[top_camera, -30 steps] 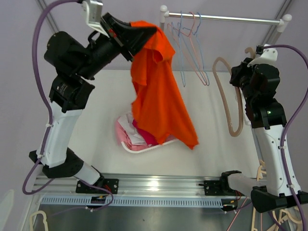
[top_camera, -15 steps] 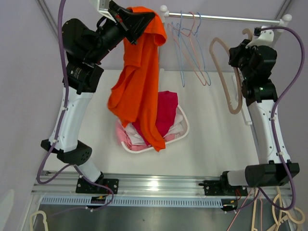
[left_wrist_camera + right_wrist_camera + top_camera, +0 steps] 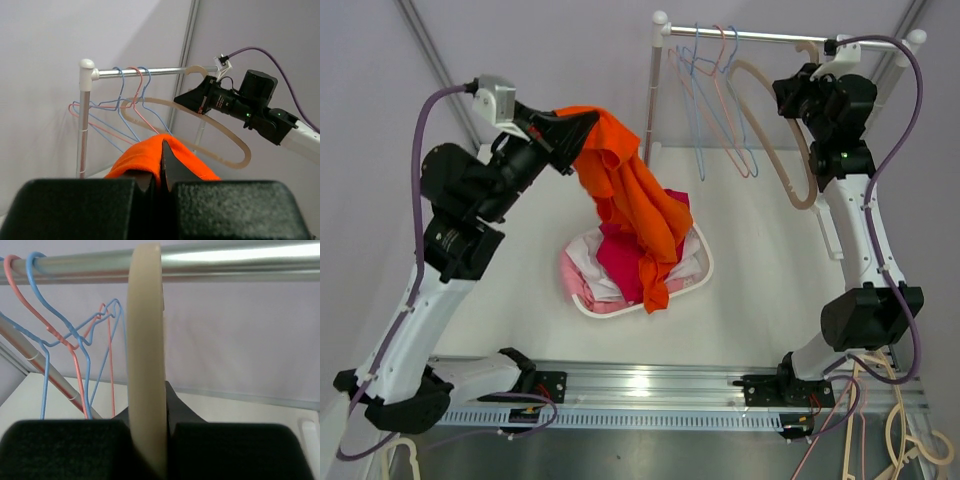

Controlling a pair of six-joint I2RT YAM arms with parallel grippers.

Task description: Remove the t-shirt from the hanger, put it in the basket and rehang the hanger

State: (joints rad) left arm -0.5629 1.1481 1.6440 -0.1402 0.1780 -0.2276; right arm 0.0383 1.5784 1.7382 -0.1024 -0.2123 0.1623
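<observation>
The orange t-shirt (image 3: 635, 210) is being gripped at its upper end by the left gripper (image 3: 585, 128), its length slanting down-right into the basket (image 3: 704, 268). The right wrist view is showing the hanger (image 3: 145, 340) being clamped by the right gripper (image 3: 148, 455), crossing the rail (image 3: 225, 262).

Bright, even, diffuse light fills all three views, and shadows on the white worktop (image 3: 770, 290) are faint and soft-edged. A white glare patch sits on the ribbed silver aluminium base rail (image 3: 640, 378). In the right wrist view the shiny metal clothes rail (image 3: 225, 255) carries a blown-out streak, while the beige wooden hanger (image 3: 146, 340) and black right claw (image 3: 147, 410) are soft, close to the lens. In the left wrist view the black left claw (image 3: 162, 155) is a dark blur, the orange cotton t-shirt (image 3: 135, 160) strongly saturated, the background sharp.
</observation>
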